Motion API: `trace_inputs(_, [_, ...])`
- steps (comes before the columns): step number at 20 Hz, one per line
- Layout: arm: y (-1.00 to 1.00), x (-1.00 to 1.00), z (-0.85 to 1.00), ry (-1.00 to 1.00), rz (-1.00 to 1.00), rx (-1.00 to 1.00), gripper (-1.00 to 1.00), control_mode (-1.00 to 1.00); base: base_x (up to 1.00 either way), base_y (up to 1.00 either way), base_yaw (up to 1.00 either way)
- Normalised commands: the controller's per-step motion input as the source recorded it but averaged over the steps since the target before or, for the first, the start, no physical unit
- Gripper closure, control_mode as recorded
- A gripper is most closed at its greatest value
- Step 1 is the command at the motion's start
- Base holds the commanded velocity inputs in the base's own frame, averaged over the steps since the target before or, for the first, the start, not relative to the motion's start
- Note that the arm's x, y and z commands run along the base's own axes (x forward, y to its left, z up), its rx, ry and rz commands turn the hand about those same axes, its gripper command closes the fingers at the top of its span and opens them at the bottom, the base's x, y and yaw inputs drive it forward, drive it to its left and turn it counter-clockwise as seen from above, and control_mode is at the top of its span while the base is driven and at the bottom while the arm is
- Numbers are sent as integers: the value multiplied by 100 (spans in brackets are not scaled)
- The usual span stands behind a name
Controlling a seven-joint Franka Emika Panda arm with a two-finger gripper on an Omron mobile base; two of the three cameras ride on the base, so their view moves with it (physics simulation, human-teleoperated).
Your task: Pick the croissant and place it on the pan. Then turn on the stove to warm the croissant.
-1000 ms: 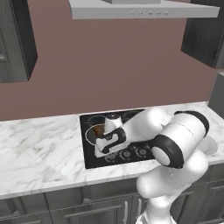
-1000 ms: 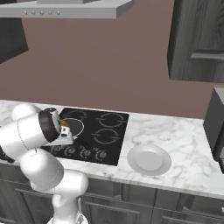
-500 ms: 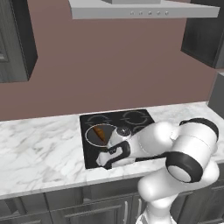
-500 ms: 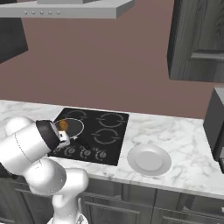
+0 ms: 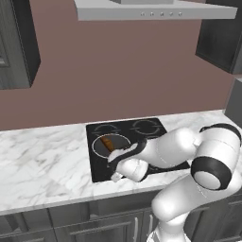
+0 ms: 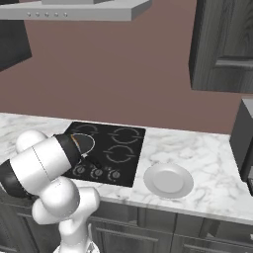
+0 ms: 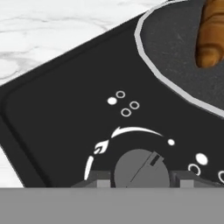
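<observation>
Your croissant (image 5: 108, 143) lies in the pan (image 5: 99, 148), which sits on the front-left burner of the stove (image 5: 144, 126). In the hand view you see the croissant's (image 7: 210, 35) brown end at the top right, resting on the pan's dark floor inside the light rim (image 7: 148, 65).

The gripper (image 7: 142, 181) is down at the stove's front edge, over the leftmost knob (image 7: 141, 168). Its two tips (image 7: 99, 179) stand one on each side of that grey knob, apart, just beside it; you cannot tell whether they touch it. A white arc with a flame mark curves round the knob, and small ring marks sit above it.

From the left base view your arm reaches low across the stove's front, wrist (image 5: 130, 166) near the pan. From the right you see a pale plate (image 6: 168, 180) on the marble counter (image 6: 207, 163), just beside the stove (image 6: 116, 148).
</observation>
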Motion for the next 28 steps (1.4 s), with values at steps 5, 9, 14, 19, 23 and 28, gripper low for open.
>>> trace_inputs(5, [0, -42, -24, 7, 28, 2, 100, -100, 0, 0, 0])
trace_inputs(9, [0, -44, -12, 4, 29, 1, 100, -100, 0, 0, 0])
trace_inputs(14, [3, -38, 0, 0, 37, 0, 100, -100, 0, 0, 0])
trace_inputs(19, [16, -34, 0, 3, 50, 0, 100, -100, 0, 0, 0])
trace_inputs(23, [21, -42, 0, 2, 56, 0, 100, -100, 0, 0, 0])
trace_inputs(28, [18, -42, 0, 1, 64, 0, 100, -100, 0, 0, 0])
